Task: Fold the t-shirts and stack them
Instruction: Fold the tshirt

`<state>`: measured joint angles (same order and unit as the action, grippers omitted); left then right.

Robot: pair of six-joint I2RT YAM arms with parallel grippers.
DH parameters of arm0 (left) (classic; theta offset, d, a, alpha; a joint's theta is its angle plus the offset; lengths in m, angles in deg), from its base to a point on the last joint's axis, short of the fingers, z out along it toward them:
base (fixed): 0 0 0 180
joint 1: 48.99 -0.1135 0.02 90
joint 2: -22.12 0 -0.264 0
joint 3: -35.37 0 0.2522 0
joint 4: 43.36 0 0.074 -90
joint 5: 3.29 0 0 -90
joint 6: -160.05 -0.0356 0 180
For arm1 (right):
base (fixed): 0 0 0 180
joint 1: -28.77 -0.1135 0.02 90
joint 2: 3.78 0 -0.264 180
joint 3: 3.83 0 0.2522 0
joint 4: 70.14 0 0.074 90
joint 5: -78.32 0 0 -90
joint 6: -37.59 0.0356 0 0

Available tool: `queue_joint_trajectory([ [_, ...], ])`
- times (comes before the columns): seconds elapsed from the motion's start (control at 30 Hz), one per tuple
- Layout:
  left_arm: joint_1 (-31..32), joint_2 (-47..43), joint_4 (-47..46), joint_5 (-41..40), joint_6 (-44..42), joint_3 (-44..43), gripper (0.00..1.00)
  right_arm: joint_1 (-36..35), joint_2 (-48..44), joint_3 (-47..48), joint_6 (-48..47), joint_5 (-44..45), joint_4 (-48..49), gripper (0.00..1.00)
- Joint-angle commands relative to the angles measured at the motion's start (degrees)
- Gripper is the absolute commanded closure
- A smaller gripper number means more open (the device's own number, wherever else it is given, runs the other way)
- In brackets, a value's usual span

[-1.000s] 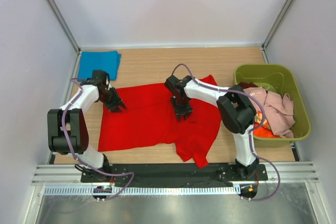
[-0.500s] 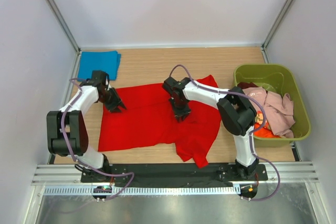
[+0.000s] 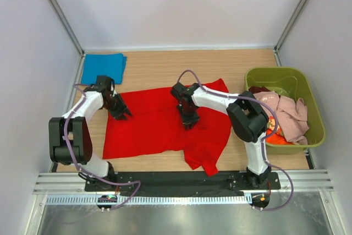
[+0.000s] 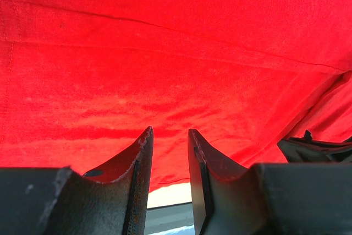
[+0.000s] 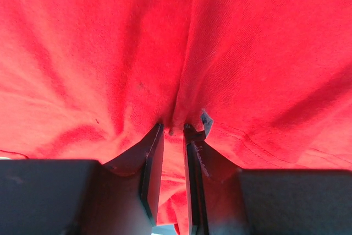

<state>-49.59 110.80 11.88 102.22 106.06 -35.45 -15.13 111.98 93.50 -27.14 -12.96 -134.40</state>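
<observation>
A bright red t-shirt (image 3: 159, 127) lies spread across the middle of the table, with one sleeve trailing toward the near edge. My left gripper (image 3: 122, 114) hovers over its upper left part. In the left wrist view its jaws (image 4: 169, 130) stand narrowly apart, tips above the red cloth (image 4: 176, 53). My right gripper (image 3: 188, 122) is down on the shirt's middle. Its jaws (image 5: 173, 127) are closing on a raised ridge of red cloth (image 5: 110, 53). A folded blue t-shirt (image 3: 103, 67) lies at the far left.
An olive-green bin (image 3: 258, 75) stands at the right, holding a pale pink t-shirt (image 3: 291, 116) and an orange one (image 3: 278, 138). White walls enclose the table on three sides. A metal rail runs along the near edge.
My right gripper slid slightly toward the near edge on the shirt and its jaws closed in on a ridge of cloth. The left arm stayed where it was.
</observation>
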Motion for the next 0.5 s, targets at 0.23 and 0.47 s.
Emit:
queue_joint_trajectory([
  [0.23,0.07,-2.38,0.10,0.58,0.20,0.72,0.67,-0.49,-1.33,-0.52,-0.05,0.57,-0.38,0.88],
  [0.47,0.07,-2.55,0.19,0.22,-0.15,1.07,0.67,-0.49,-5.10,6.42,-2.51,3.39,-8.38,0.96],
])
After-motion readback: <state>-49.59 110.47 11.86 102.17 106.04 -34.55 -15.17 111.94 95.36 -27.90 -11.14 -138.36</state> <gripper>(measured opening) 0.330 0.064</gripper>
